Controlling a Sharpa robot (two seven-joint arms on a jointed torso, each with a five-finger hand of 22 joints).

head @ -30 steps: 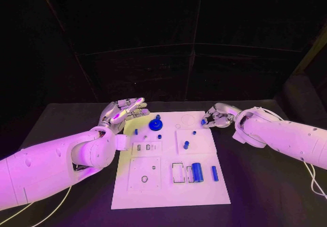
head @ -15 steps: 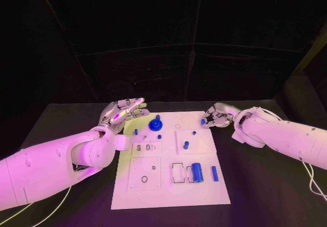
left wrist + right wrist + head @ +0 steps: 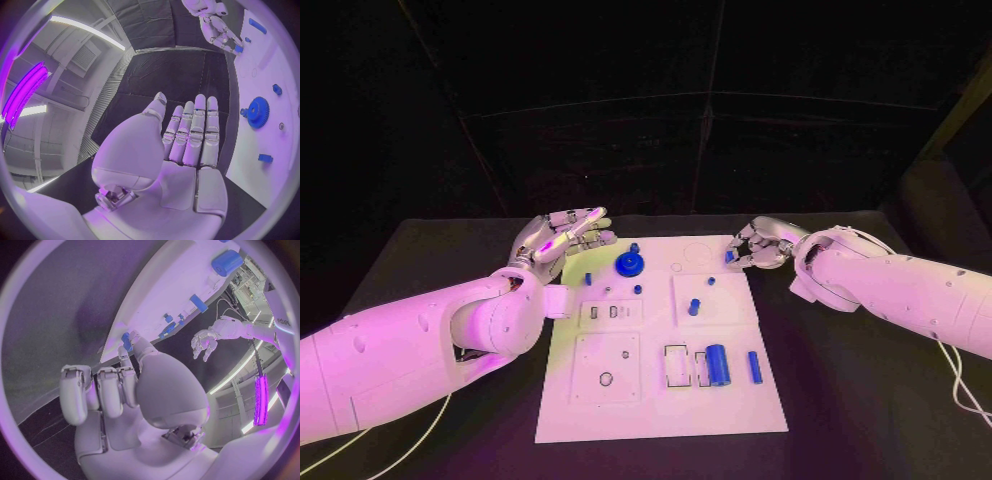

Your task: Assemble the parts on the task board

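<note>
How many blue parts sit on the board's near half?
2: a thick cylinder lying right of the middle, and a slim bar just right of it, by the right edge of the board. Neither arm covers that half.

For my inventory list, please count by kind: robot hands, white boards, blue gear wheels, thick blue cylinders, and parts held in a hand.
Hands: 2, left hand and right hand
Task board: 1
Blue gear: 1
Thick blue cylinder: 1
Held small blue part: 1
Total: 6
</note>
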